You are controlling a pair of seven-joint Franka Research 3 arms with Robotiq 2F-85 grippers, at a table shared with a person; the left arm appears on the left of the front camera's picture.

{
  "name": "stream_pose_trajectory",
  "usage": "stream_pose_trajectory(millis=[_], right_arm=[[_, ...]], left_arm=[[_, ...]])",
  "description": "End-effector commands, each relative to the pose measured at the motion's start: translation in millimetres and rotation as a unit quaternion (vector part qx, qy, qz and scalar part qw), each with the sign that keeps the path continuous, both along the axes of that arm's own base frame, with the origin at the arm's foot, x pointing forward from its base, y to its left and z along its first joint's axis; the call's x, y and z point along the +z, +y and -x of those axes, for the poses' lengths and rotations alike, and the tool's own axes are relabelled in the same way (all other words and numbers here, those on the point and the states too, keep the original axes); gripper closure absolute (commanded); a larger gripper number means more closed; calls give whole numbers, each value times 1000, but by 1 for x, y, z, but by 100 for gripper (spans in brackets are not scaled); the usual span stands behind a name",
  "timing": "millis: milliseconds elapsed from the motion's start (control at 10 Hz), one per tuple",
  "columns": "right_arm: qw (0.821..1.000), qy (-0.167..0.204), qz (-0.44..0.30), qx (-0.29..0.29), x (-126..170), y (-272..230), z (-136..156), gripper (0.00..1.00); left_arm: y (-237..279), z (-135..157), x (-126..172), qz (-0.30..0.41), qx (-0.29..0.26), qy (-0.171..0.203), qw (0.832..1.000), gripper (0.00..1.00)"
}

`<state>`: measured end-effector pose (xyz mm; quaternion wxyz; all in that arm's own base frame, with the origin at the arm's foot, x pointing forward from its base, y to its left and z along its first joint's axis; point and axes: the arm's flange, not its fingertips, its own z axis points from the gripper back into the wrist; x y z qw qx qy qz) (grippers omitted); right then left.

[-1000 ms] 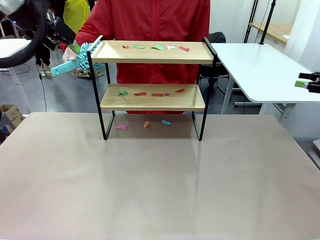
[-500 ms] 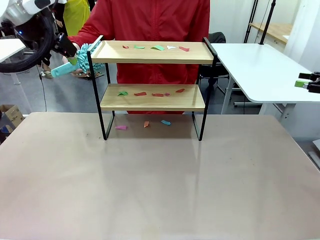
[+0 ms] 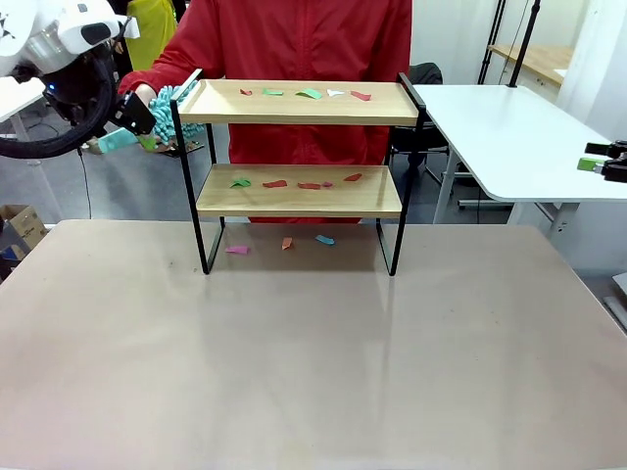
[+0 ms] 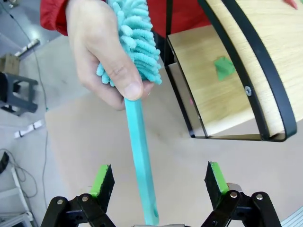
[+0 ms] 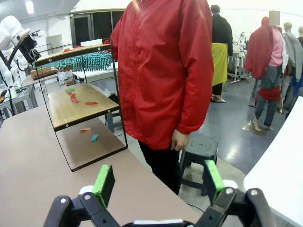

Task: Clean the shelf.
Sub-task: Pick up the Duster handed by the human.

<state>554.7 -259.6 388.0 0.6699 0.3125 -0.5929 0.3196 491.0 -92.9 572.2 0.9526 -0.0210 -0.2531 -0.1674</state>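
Beige tabletop in a busy lab room, and the shelf stands toward its far edge, roughly centred, right in front of a person in a red jacket. Both boards are littered with little coloured paper scraps, and a few more lie on the table under the frame, so no cleaning has happened yet. Just off the shelf's top-left corner, the person's hand holds out a teal fluffy duster by its head. What's new: over the last second the left gripper has swung in from the upper left, and now the duster's handle runs right between its spread fingers, with no pinch on it yet. Looks to me like a handover about to happen, with closing on the handle as the obvious next bit. The right gripper hangs spread wide and empty, well off to the right.
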Motion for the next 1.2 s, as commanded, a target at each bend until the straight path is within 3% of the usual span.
stream_pose_trajectory(millis=[0,100,200,300,400,500,1100], right_arm=[[1000,-1,0,1,2,2,0,0],[1000,-1,0,1,2,2,0,0],[1000,-1,0,1,2,2,0,0],[1000,-1,0,1,2,2,0,0],[1000,-1,0,1,2,2,0,0],[1000,-1,0,1,2,2,0,0],[1000,-1,0,1,2,2,0,0]], left_arm=[[3,-2,5,-3,16,6,1000,0],[3,-1,5,-7,20,4,1000,58],[3,-1,6,-13,22,6,1000,58],[3,-1,7,-14,26,6,1000,100],[3,-1,7,-17,30,8,999,63],[3,-1,7,-17,33,10,999,100],[4,-4,8,-32,63,12,997,100]])
